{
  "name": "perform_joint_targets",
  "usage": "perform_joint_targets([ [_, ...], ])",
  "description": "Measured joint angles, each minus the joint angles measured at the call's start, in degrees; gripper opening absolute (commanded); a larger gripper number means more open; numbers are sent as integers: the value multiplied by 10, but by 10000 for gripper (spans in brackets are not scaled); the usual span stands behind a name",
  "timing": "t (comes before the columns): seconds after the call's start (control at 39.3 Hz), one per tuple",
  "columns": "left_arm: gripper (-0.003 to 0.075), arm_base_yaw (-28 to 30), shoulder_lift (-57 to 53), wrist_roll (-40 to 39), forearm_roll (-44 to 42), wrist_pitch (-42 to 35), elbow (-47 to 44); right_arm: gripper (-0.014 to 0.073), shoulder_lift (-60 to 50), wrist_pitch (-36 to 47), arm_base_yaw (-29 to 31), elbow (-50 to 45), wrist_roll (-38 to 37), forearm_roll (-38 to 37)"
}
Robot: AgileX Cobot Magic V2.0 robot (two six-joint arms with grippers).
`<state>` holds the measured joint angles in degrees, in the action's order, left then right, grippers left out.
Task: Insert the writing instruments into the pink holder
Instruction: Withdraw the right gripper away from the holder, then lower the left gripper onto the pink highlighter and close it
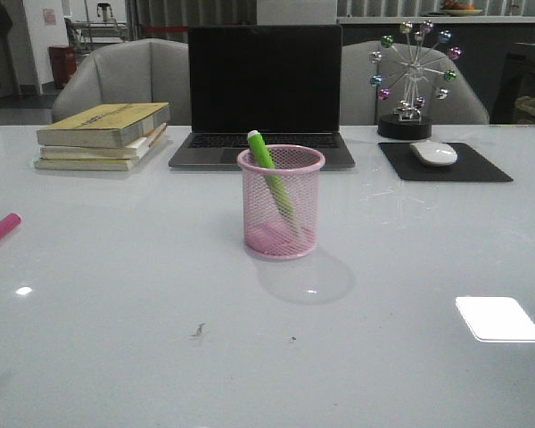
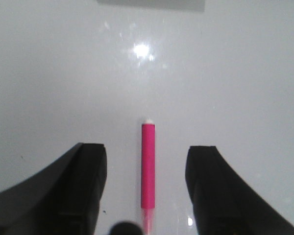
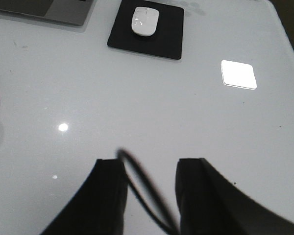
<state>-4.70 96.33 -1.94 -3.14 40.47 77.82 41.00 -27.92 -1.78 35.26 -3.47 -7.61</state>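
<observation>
Black fingers [image 2: 90, 186] of the left gripper [image 2: 147, 183] stand wide apart above the white desk [image 2: 225, 73], and the hot pink pen [image 2: 148, 166] lies flat on the desk in the gap between them, touching neither. In the left wrist view its long axis runs straight away from the gripper, parallel to the fingers, with a small pale tip at the far end.

From the front, that pen shows only as a short pink length at the desk's left edge [image 1: 0, 231], slanting up toward the right and well apart from the pink holder [image 1: 281, 203]. The holder stands upright near the desk's middle, in front of the open, dark-screened laptop [image 1: 264, 94]. The lime green pen [image 1: 269, 174] is inside it, leaning: its upper end rises above the rim at the back left, and its lower end slants down to the right toward the base.

The right gripper [image 3: 149, 193] hangs over bare desk, holding nothing, its jaws parted moderately, with a dark cable crossing between them. A white mouse [image 3: 145, 21] on a black pad [image 3: 164, 36] lies beyond it.
</observation>
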Motion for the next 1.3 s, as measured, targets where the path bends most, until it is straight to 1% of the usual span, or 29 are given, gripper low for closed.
perform_joint_targets([
  [0.2,426,0,64,0,10,24,1,379,0,0,0,0,0,0],
  [0.56,426,0,131,0,10,24,4,379,0,0,0,0,0,0],
  [1.3,426,0,190,0,10,19,5,379,0,0,0,0,0,0],
])
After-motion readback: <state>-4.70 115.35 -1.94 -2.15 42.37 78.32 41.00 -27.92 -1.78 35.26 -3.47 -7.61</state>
